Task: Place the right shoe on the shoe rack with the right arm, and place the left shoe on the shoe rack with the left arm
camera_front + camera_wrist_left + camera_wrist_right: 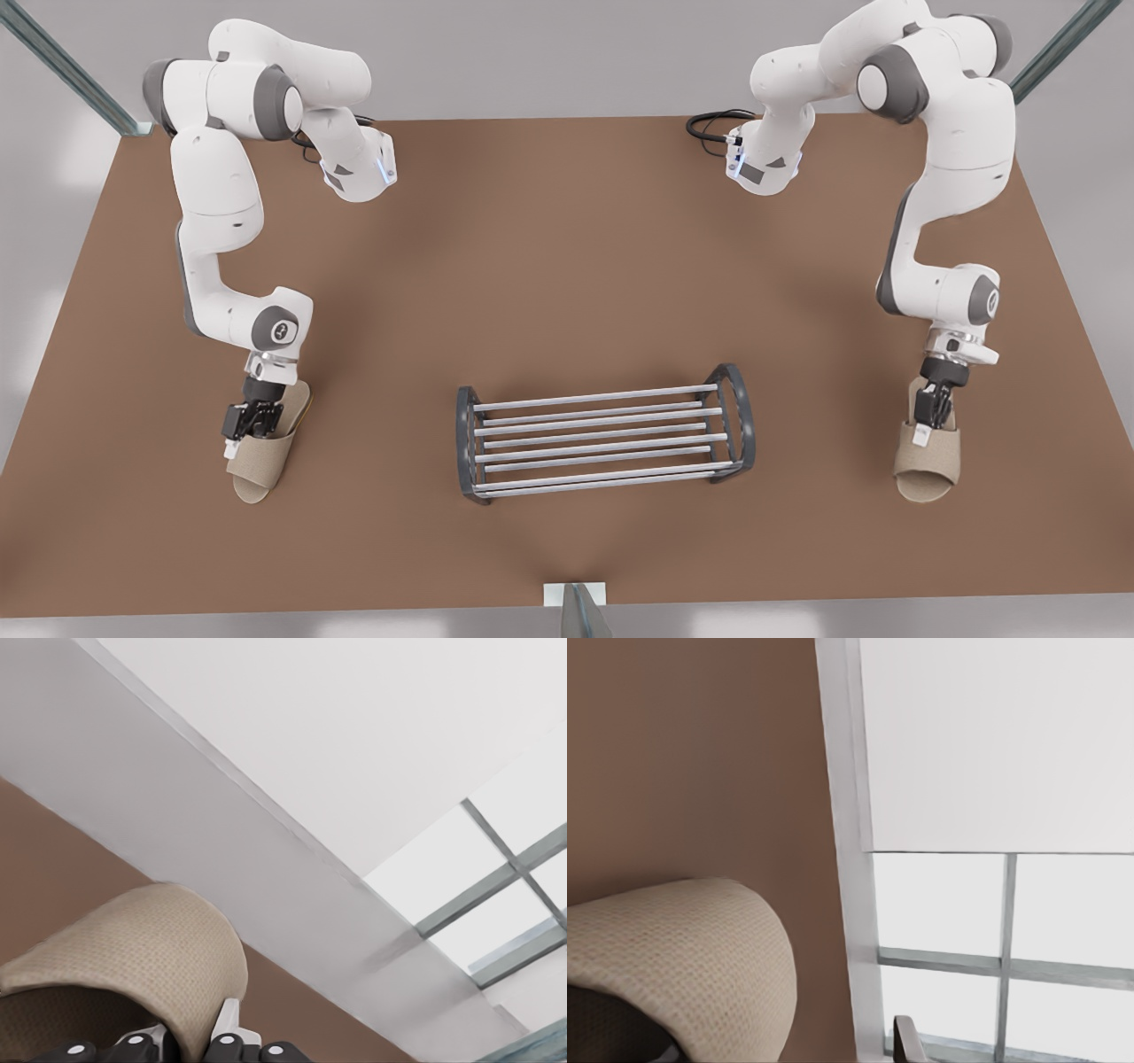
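The left shoe point(266, 461) is a beige open-toe slipper lying at the front view's left, angled a little. My left gripper point(251, 432) is down on its strap. In the left wrist view the fingers point(226, 1029) sit either side of the woven strap point(133, 957) and pinch it. The right shoe point(926, 461), its twin, lies at the front view's right. My right gripper point(932, 424) straddles its strap point(673, 957), and one finger point(908, 1041) stands clear of the fabric. The shoe rack point(602, 437) stands between them with nothing on its bars.
The brown table point(567, 266) has wide bare room around the rack. Its front edge carries a small metal post point(576, 607). Both arm bases stand near the far edge, with a black cable point(709, 124) by each of them.
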{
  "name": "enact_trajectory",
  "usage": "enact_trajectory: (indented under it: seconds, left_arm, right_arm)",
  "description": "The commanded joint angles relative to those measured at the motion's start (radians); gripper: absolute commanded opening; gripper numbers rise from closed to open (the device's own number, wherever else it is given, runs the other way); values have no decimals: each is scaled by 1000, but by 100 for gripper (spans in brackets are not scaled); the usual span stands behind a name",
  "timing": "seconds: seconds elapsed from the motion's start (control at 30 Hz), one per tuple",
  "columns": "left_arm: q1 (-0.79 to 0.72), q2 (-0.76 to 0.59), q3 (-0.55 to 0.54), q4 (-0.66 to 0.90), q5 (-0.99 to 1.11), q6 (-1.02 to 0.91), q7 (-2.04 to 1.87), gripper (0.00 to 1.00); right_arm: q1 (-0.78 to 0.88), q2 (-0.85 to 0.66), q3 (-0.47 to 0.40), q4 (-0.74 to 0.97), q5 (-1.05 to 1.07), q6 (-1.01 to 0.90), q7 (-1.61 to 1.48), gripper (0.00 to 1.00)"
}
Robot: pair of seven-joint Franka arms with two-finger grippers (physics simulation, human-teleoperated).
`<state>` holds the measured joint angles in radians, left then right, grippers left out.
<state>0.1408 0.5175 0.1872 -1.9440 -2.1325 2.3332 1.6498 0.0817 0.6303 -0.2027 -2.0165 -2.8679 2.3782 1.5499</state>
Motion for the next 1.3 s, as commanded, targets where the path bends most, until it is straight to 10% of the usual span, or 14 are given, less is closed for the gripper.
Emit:
enact_trajectory:
  seconds: [0.0, 0.63, 1.07, 1.27]
  left_arm:
    - [-3, -30, -14, 0, 16, 172, -5, 30]
    - [-300, -516, -431, -35, -61, 985, -634, 29]
    - [-340, -399, -673, 138, -66, 1083, -1180, 30]
    - [-340, -260, -623, 220, -63, 971, -1228, 30]
  right_arm:
    - [3, -1, -1, 4, 6, -2, 16, 77]
    - [30, 42, -29, 27, 4, -24, 44, 46]
    - [33, -8, -30, 35, 2, 19, 21, 21]
    - [45, -277, -14, 32, 1, 417, 9, 21]
